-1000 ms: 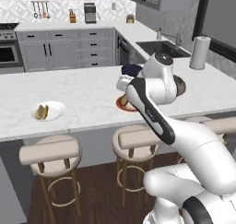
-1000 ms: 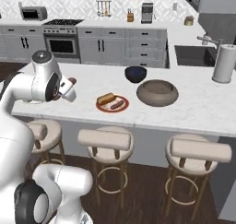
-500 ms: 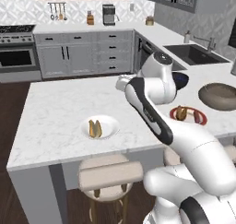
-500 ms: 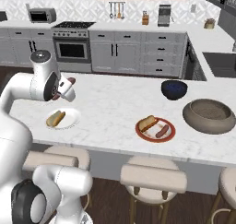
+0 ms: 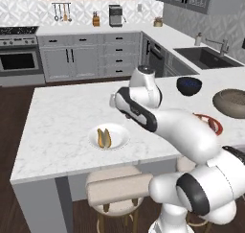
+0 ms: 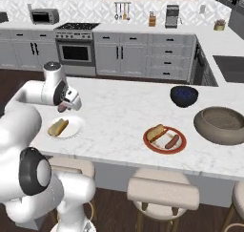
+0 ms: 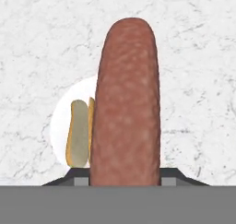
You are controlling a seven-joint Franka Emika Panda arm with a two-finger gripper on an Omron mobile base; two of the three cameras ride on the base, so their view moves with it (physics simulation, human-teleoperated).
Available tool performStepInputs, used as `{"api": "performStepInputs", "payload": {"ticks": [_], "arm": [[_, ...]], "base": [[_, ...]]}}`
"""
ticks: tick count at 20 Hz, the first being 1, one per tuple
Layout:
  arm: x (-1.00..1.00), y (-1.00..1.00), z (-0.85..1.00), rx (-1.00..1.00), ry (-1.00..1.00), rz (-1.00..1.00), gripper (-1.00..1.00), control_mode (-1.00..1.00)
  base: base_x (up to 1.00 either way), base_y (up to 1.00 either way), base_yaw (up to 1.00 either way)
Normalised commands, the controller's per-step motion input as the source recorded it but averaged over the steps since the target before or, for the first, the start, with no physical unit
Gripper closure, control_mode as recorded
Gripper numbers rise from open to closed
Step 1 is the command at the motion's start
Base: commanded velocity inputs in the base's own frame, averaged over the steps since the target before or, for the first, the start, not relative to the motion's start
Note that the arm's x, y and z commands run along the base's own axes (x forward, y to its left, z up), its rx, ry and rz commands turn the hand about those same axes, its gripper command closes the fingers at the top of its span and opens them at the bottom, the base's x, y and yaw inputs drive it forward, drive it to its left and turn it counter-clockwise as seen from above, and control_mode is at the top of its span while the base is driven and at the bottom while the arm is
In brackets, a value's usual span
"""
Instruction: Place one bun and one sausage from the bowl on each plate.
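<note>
My gripper [image 6: 65, 107] is shut on a reddish-brown sausage [image 7: 126, 103], held above the island counter just behind the white plate [image 6: 72, 129]. A split bun [image 6: 57, 127] lies on that plate [image 5: 119, 137], and the hand view shows the bun [image 7: 79, 133] and the plate [image 7: 59, 126] below and behind the sausage. In the left base view the gripper [image 5: 115, 100] hangs above the plate's far side. The red-rimmed plate [image 6: 153, 146] to the right carries a bun [image 6: 156, 132] and a sausage [image 6: 172, 141]. The wide grey-brown bowl [image 6: 221, 124] stands further right.
A dark blue bowl [image 6: 184, 95] stands behind the red-rimmed plate. Stools [image 6: 163, 193] line the island's near edge. My arm covers part of the red-rimmed plate [image 5: 213, 124] in the left base view. Bare marble [image 5: 62, 112] lies left of the white plate.
The whole scene has shifted right in both base views, so the base has driven left. The white plate now lies just below the gripper. The gripper has stayed shut on the sausage.
</note>
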Motion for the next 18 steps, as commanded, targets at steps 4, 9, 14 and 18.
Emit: {"api": "performStepInputs", "payload": {"ticks": [4,9,14,18], "arm": [[0.48,0.06,-1.0,0.0,0.1,0.18,1.0,-1.0],[0.46,0.28,-1.0,-0.04,0.01,0.14,1.0,-1.0],[0.29,0.05,-0.98,-0.07,0.0,0.06,1.0,-1.0],[0.0,0.02,-0.59,-0.01,-0.01,0.02,1.0,-1.0]], "base": [[0.0,0.0,0.0],[0.0,0.0,0.0],[0.0,0.0,0.0],[0.0,0.0,0.0]]}}
